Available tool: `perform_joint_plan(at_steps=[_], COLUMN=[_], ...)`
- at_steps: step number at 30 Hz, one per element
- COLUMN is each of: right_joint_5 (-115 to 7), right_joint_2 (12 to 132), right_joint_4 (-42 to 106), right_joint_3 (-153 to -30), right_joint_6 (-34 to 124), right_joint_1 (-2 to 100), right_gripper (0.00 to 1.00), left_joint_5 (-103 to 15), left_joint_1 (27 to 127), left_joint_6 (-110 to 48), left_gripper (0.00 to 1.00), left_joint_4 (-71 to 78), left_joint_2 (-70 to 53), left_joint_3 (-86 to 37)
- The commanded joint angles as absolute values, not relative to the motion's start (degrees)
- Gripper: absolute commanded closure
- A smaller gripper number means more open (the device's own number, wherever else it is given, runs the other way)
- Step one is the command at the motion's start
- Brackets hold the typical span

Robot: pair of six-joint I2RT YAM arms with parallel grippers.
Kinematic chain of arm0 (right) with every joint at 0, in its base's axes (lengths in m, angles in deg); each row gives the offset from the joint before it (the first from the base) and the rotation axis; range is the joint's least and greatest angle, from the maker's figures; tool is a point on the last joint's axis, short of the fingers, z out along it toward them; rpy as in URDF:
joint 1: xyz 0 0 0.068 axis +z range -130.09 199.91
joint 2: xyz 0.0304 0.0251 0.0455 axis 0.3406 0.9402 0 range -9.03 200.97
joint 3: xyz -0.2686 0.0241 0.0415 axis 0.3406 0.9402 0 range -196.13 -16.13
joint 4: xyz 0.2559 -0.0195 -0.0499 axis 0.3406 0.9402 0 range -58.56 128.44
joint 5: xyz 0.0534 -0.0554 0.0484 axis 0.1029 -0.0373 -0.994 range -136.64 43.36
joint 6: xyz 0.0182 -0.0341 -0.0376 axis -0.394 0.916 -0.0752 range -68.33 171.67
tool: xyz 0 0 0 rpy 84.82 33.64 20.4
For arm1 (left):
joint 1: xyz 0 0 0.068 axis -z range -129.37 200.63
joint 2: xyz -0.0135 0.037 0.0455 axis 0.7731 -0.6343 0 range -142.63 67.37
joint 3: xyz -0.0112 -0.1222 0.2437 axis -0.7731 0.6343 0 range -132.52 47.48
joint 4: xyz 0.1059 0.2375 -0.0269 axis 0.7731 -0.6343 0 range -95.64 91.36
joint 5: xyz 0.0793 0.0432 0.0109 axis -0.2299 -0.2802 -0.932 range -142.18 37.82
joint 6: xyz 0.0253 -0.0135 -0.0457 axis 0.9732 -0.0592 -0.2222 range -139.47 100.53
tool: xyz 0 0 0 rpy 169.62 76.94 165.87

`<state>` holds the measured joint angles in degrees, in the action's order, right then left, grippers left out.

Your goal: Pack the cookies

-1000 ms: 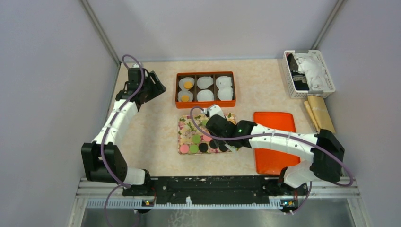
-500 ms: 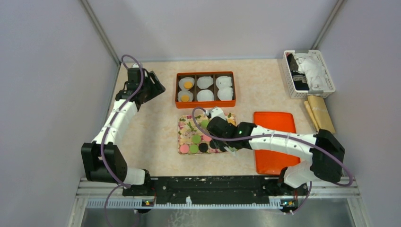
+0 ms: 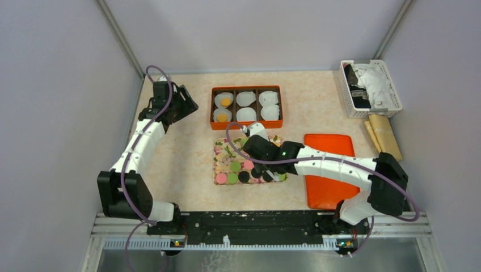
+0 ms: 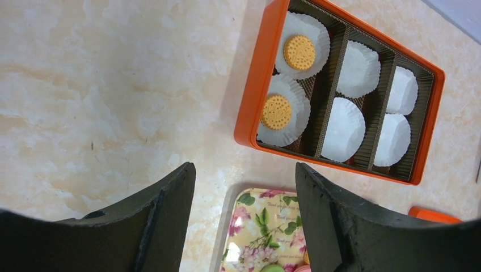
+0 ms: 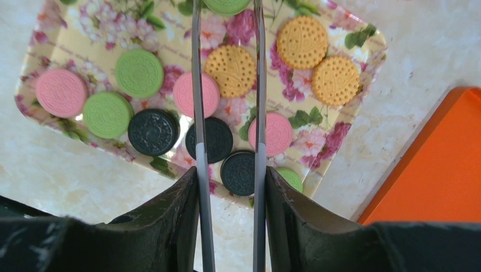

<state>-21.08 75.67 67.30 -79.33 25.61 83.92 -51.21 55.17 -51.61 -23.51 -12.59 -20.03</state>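
Right gripper jaws apart over cookies on floral tray, fingertips cut off; left gripper spread wide.

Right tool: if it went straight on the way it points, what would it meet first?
Probably the green cookie on the floral tray, between the blades of the right tool at the frame's top edge. Blade tips are cut off, so depth is uncertain.

Cookies orange, green, pink, blk — tray cream w/ floral print; box orange, cups white.
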Motion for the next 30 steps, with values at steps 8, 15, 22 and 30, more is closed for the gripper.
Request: perform_joint_plan(at_steps=[8,15,22,30], right_joint_5=[-14.0,-12.3,-15.3,-18.4], right_joint_2=[74.1,79.3,86.9,96.0], right_joint_4=[68.8,67.1,63.8,62.1], right_joint_3=[-89.9,-98.2,-105.4,-110.8], right_joint_6=[29.7,34.8,39.3,40.7], right_joint_1=[84.3,79.6,73.2,68.5], right_gripper=[0.86,0.85,0.85,0.85], left_joint_5=[-51.3,-50.6,-50.7,-50.8], left_joint_1=[55.1,55.1,55.1,55.1], left_joint_6=[-50.6,-51.0,-50.8,-50.4], left_gripper=[0.28,0.29,0.28,0.28], left_joint_4=[-22.6,-22.6,-22.6,-22.5], left_joint_2=[-10.7,-10.8,-10.2,-11.5], left_joint_3=[-21.1,-21.4,-21.1,-20.7])
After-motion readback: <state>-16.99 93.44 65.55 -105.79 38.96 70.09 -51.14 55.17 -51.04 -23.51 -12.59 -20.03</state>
